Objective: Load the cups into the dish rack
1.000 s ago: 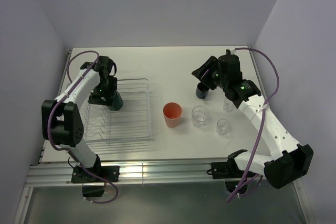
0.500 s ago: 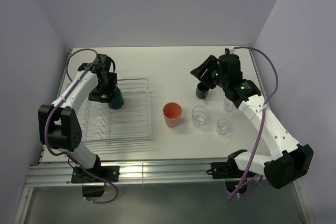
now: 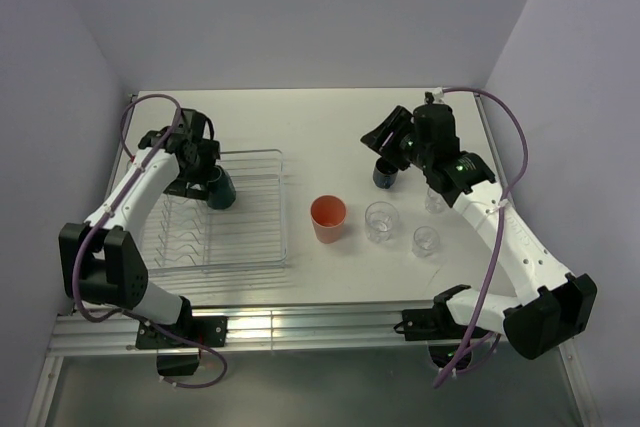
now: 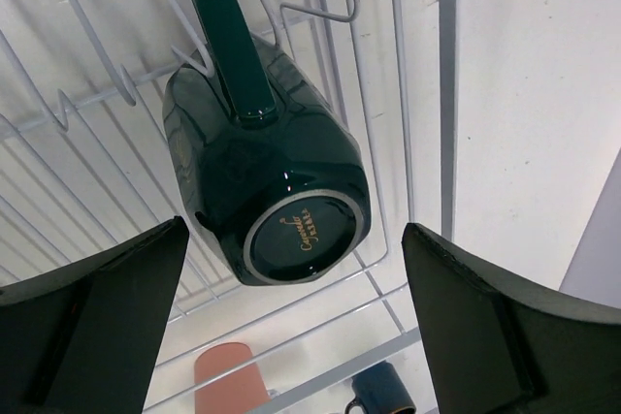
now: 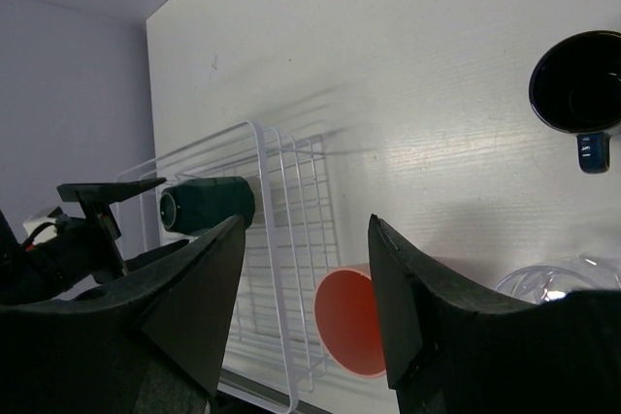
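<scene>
Presently the left gripper (image 4: 294,239) stands over the far half of the rack (image 3: 245,154). Its fingers (image 4: 107,317) are spread wide and hold nothing. The teal mug (image 4: 262,162) stands upside down on the rack's wires between and beyond the two fingers, clear of both. Its base ring faces the left wrist camera and its handle runs along the side facing that camera. From above, the mug sits about midway across the rack's width, close to the far rim.

The other cups stand on the table (image 3: 300,117), outside the rack. The tumbler (image 3: 328,219) is upright with its mouth up, near the rack's right rim but apart from it. A glass (image 3: 380,221) stands just to the right of it. A second glass (image 3: 426,240) stands further right and nearer the front edge. A third glass (image 3: 436,199) stands behind that one and is partly covered by the right arm (image 3: 500,227).

The navy mug (image 3: 386,173) is upright with its mouth up, behind the first glass. The right gripper (image 5: 306,239) hangs above the table just beside this mug. Its fingers (image 5: 408,307) are apart with nothing between them. In the right wrist view the mug sits off to the upper right, outside the gap, with its handle toward the camera.
</scene>
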Tool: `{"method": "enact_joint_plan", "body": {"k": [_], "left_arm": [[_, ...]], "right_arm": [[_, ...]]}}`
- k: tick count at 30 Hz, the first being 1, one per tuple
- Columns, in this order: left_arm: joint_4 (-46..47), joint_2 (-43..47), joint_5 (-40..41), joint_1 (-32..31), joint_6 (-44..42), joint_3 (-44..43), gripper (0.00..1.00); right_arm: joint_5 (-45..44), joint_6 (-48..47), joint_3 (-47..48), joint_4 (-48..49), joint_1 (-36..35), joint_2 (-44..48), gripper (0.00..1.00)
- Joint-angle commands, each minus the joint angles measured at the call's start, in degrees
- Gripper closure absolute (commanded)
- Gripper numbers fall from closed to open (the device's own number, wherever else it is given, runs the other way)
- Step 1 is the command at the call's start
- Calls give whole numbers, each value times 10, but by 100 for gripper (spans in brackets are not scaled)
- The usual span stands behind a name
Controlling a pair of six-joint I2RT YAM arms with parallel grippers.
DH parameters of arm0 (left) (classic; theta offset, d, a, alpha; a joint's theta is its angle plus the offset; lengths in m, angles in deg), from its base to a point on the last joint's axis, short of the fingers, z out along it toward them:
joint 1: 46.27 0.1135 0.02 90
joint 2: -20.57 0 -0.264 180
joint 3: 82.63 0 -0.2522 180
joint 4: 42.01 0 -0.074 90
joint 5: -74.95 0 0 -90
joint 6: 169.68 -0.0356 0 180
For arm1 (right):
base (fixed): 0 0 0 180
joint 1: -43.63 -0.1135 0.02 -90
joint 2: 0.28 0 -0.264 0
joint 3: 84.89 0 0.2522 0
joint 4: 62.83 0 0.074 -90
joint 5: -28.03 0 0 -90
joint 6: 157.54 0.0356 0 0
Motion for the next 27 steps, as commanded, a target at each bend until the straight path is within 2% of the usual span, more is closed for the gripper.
{"method": "enact_joint_plan", "body": {"k": [1,7,11,16,19,20,23,26,27], "left_arm": [[20,37,12,2,-25,14,1],[26,68,16,2,-47,26,1],[36,100,19,2,-81,28,1],[46,138,35,1,-181,7,1],[58,169,20,1,-255,-1,1],[61,181,3,1,-278,-4,10],[55,208,-16,1,-338,-11,20],[89,253,-58,1,-391,12,21],[108,266,-99,1,-429,34,21]], "right_arm": [[-21,-18,16,9,-16,-4,38],[-40,-32,28,-1,-29,-14,38],[-89,-53,44,-24,-57,-14,38],[-141,-100,71,-57,-110,-24,38],[-190,-122,78,-78,-169,-32,39],[-207,-124,74,-82,-204,-34,39],[-233,-136,56,-85,-245,-45,40],[-241,-142,45,-85,-285,-69,45],[-244,-144,44,-84,-306,-85,47]]}}
